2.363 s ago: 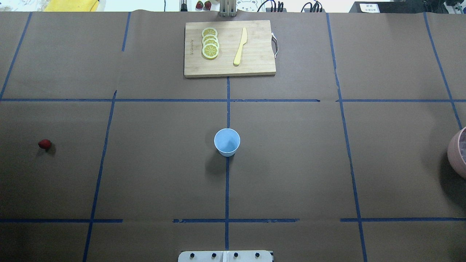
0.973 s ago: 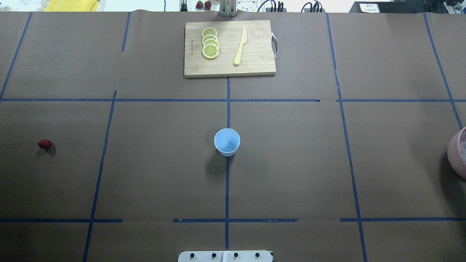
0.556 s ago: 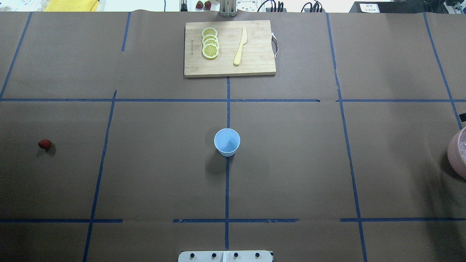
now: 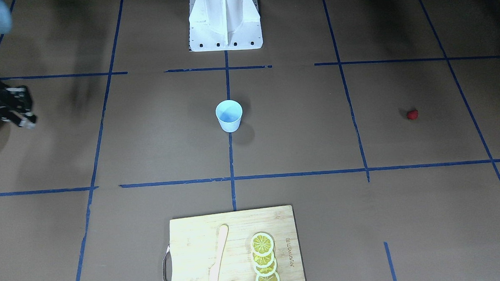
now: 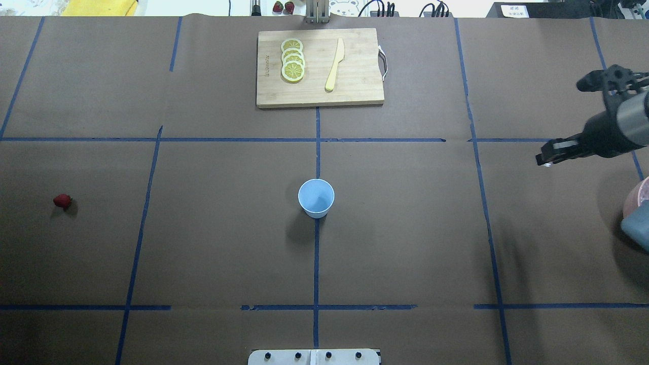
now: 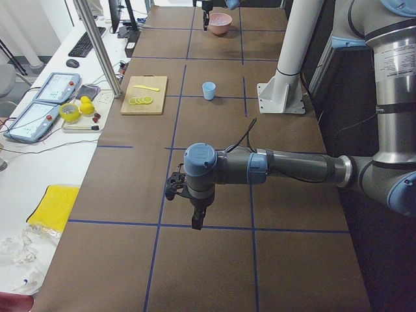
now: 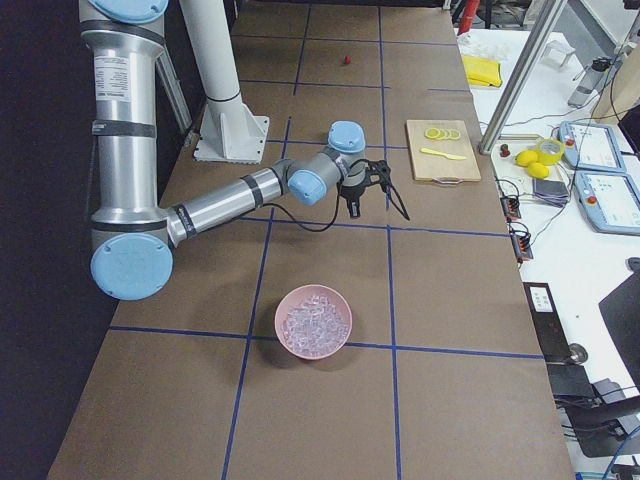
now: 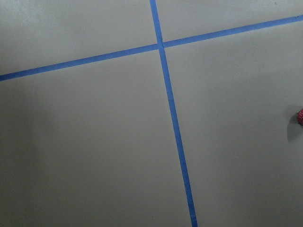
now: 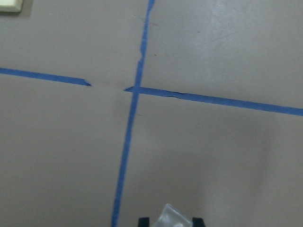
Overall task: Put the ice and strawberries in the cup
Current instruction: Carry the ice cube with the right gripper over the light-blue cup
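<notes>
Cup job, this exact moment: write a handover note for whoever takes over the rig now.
Right claw: shut on one ice cube, up over the bare table, between the pink bowl of ice and the cup.
Left claw: hangs over the table; whether it is open or shut cannot be told.
Strawberry: lies on the table on the robot's left side, not gripped.
Done: one cube picked up. The cup looks empty.
Left: drop this cube in the cup, perhaps more ice, then the berry.
</notes>
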### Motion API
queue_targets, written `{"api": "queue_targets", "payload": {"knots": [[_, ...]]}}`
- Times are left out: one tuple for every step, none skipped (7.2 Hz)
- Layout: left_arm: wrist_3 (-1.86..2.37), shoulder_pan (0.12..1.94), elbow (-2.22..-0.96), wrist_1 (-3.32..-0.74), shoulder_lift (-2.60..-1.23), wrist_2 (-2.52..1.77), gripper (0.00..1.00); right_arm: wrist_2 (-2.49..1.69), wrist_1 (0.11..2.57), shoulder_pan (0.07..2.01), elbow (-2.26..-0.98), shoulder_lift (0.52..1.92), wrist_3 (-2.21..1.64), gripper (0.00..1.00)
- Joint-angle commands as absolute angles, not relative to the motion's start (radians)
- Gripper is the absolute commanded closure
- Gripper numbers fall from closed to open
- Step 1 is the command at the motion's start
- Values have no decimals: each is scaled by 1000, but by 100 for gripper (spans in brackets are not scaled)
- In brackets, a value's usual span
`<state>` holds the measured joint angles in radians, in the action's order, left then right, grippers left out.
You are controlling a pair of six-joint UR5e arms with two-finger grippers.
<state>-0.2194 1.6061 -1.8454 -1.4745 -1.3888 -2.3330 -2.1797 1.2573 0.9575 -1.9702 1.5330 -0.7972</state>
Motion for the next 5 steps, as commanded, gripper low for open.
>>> {"api": "queue_targets", "payload": {"knots": [[-219, 1606, -1845, -1474, -1388, -2333, 0, -2077, 1430, 792, -1973, 1284, -1035, 100], [-219, 1606, -1845, -1474, -1388, -2333, 0, -2000, 1620, 711, -1979, 1138, -1090, 100], [-219, 1606, -1845, -1474, -1390, -2333, 0, -1899, 1728, 607, -1973, 1036, -1144, 100], [-219, 1605, -1844, -1476, -1390, -2333, 0, -1837, 1758, 541, -1945, 952, -1229, 100], [-221, 1605, -1844, -1476, -1390, -2333, 0, -1827, 1791, 500, -1933, 887, -1277, 100]]}}
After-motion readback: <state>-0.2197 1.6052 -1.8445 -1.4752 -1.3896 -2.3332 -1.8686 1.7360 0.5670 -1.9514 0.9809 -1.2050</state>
